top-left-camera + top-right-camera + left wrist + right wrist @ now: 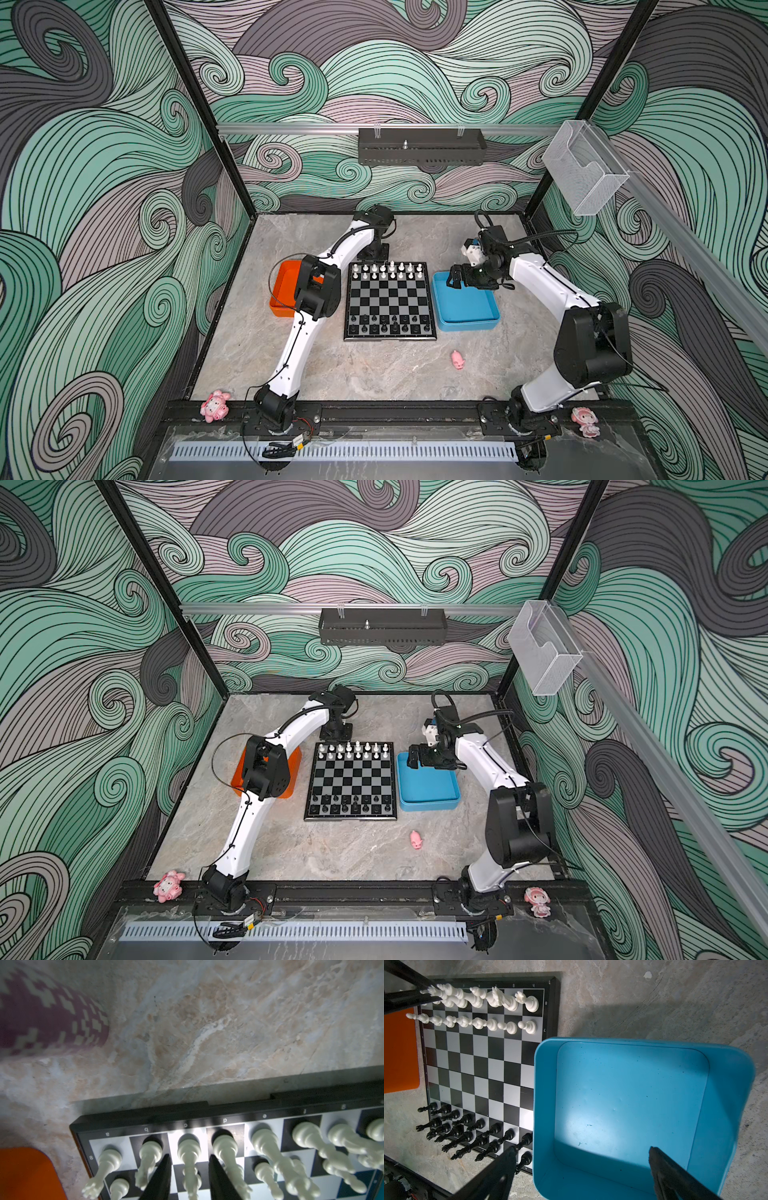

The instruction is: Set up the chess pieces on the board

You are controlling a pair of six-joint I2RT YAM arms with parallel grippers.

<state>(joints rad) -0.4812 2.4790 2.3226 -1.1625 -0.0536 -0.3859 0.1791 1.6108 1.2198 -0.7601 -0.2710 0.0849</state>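
The board (390,299) lies mid-table in both top views, with white chess pieces (388,270) in its two far rows and black ones (388,325) in its two near rows. My left gripper (375,255) hangs over the far edge. In the left wrist view it (188,1156) is open, its fingers (164,1176) straddling a white back-row piece (188,1145) on the c file, with a gap on each side. My right gripper (582,1150) is wide open and empty above the blue tray (542,1084), beside the board (477,1059).
An orange tray (284,291) sits left of the board, partly under my left arm, and the blue tray (469,324) sits right of it. A pink pig figurine (458,360) lies on the table nearer the front. Two pink figurines (215,406) (585,422) stand on the front rail.
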